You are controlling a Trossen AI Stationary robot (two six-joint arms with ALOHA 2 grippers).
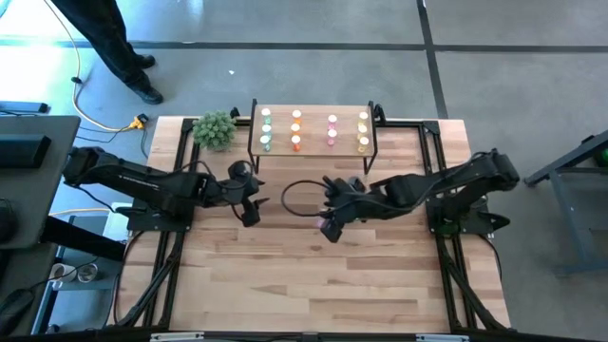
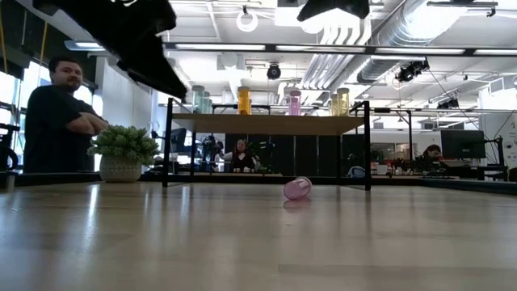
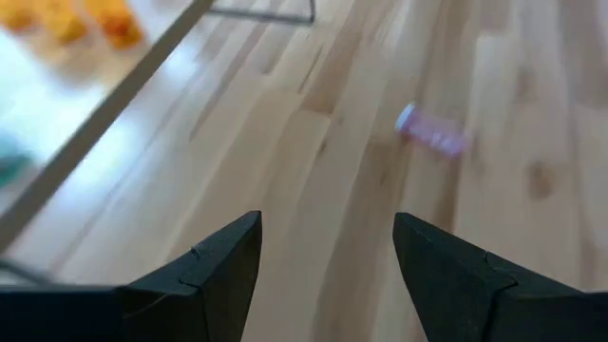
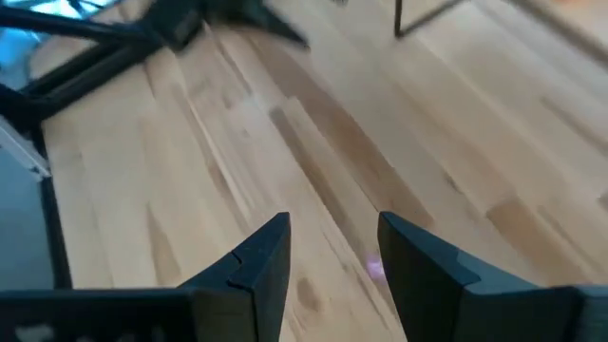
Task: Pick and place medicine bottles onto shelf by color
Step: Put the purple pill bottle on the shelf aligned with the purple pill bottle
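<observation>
A pink medicine bottle [image 2: 297, 187] lies on its side on the tabletop in front of the shelf [image 1: 313, 142], touched by no gripper. It also shows in the left wrist view [image 3: 432, 133] and as a pink spot low between my right fingers [image 4: 375, 269]. My right gripper [image 1: 331, 226] hovers open well above and beside it. My left gripper [image 1: 252, 207] stands open to the bottle's left, pointing toward it. On the shelf top stand rows of green [image 1: 266, 128], orange [image 1: 296, 128], pink [image 1: 332, 130] and yellow [image 1: 363, 130] bottles.
A potted green plant [image 1: 215, 129] stands at the far left, beside the shelf. A dark cable loop [image 1: 297, 197] hangs between the two grippers. A person [image 2: 60, 113] stands beyond the table's far left corner. Bare tabletop [image 1: 304, 285] spreads toward the near edge.
</observation>
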